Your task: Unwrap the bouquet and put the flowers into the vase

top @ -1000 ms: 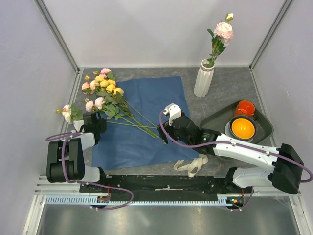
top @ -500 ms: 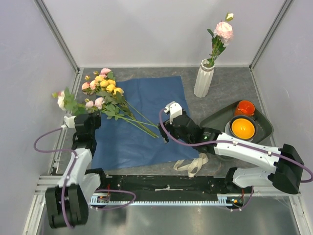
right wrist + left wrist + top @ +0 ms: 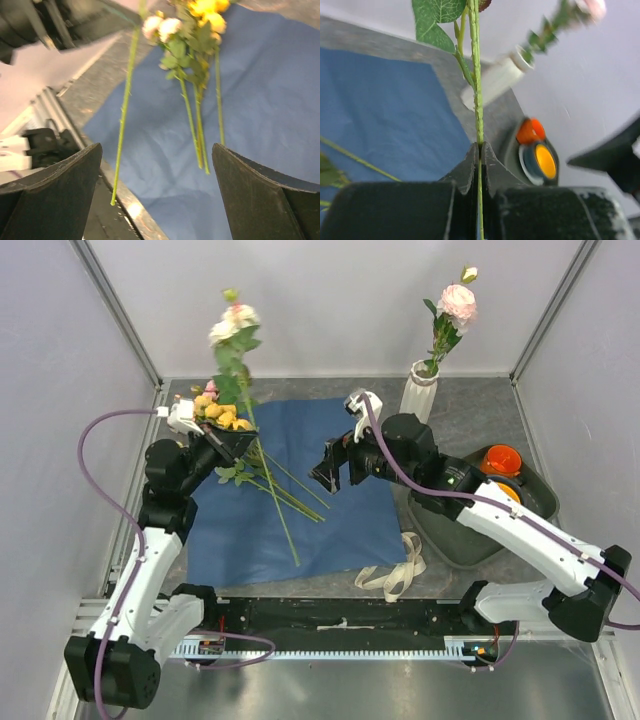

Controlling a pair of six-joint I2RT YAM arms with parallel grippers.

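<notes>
Now the left gripper (image 3: pixel 479 152) pinches one cream-white rose (image 3: pixel 231 322) mid-stem, its stem (image 3: pixel 478 90) running roughly upright through the shut jaws, head above, tail dangling below. The vase (image 3: pixel 417 402) stands well off to those jaws' right, nearer the right gripper (image 3: pixel 340 468), which gapes empty. The vase's mouth is in plain view below a pink rose (image 3: pixel 458 300)

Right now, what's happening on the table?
The left gripper is shut on the stem of one pale-headed flower, holding it up above the blue paper. The other flowers lie on that sheet. The right gripper hangs open over it, empty. One pink flower stands in the vase.
</notes>
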